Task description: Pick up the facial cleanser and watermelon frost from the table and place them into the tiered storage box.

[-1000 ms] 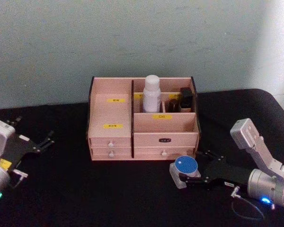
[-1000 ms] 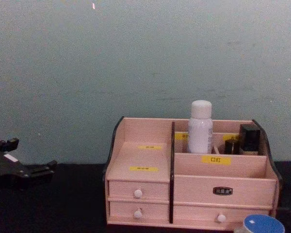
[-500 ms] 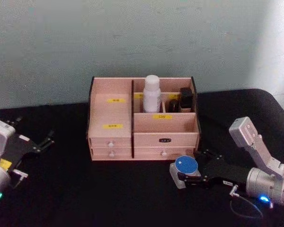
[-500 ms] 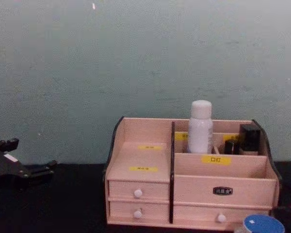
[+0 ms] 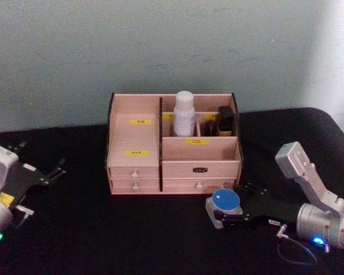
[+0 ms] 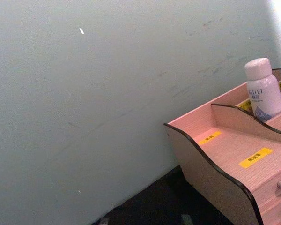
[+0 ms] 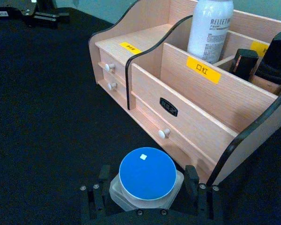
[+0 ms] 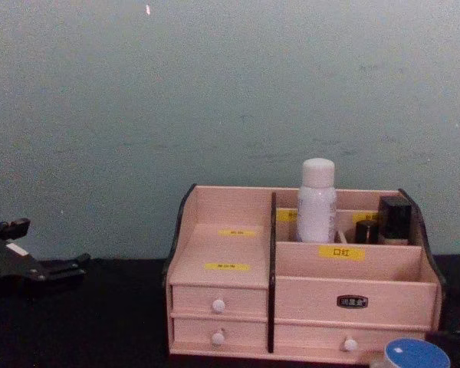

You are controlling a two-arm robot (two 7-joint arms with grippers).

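**Getting ready to lift the jar**

Near me on the right, my right gripper [image 7: 147,172] has shifted a little. The watermelon frost jar [image 5: 225,200] sits on the table [image 5: 103,229] where it was, so it isn't lifted yet. Its fingers [image 7: 191,174] stand wide, one on each side of the jar. My left gripper [image 5: 39,158] rests open, near left. Farther back, the tiered storage box [image 5: 200,168] already holds a white bottle [image 5: 183,113].

Head looks down, chest level; both share tiered storage box [image 5: 132,137].
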